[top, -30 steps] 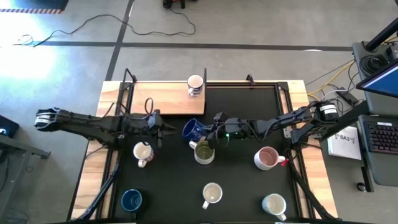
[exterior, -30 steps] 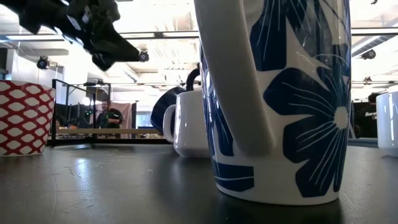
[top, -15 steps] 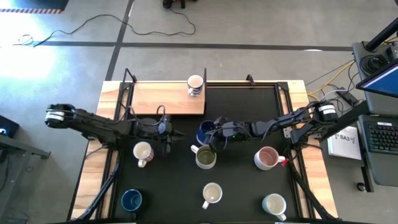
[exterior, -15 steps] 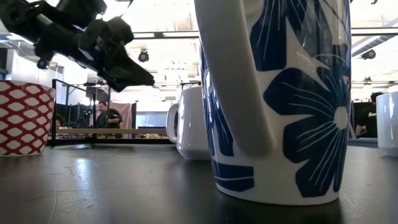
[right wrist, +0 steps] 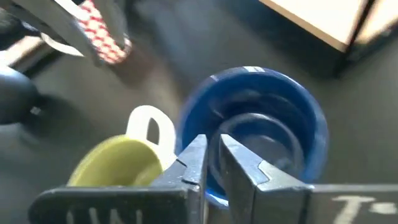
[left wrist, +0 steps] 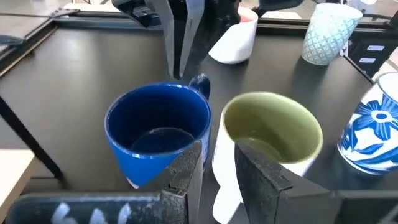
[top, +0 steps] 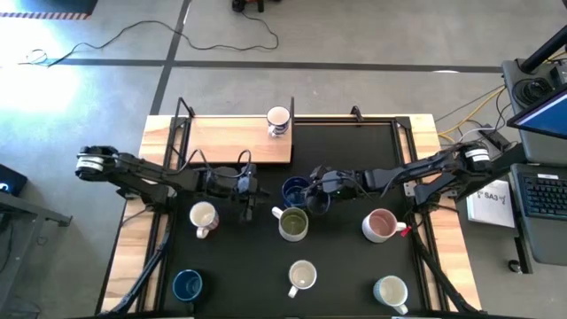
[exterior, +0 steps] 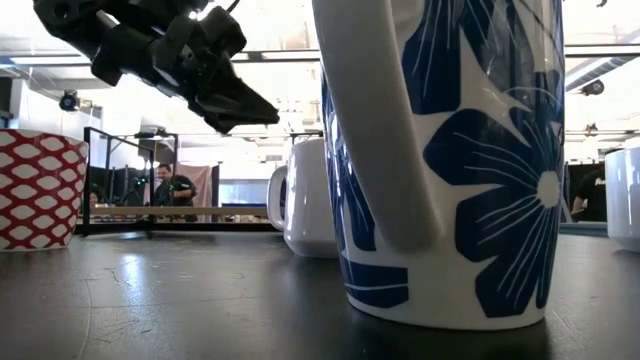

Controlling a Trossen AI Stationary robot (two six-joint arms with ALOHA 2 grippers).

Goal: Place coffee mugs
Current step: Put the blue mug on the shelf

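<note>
My right end effector [top: 312,190] sits at the dark blue mug [top: 295,190] near the middle of the black tabletop [top: 354,266]. In my right wrist view its fingers are above the mug, clear of its rim, with only a narrow gap between them; whether they have just let go, I cannot tell. The mug stands upright, just beside the olive-green mug [top: 292,222].

My left end effector [top: 249,202] hovers nearby, between the red-patterned mug [top: 203,217] and the blue one, its fingers slightly apart and holding nothing.

As for progress, I judge the job barely begun. One printed mug [top: 278,120] stands alone on the wooden board [top: 226,142] at the far edge, which I take for the place the mugs belong. Seven remain on the tabletop: the blue one at my right fingers, the olive-green, the red-patterned, the pink mug [top: 381,225], a second dark blue mug [top: 187,285], a pale blue lattice-printed mug [top: 302,276] and the flower-printed mug [top: 391,291] close to the low camera.
</note>
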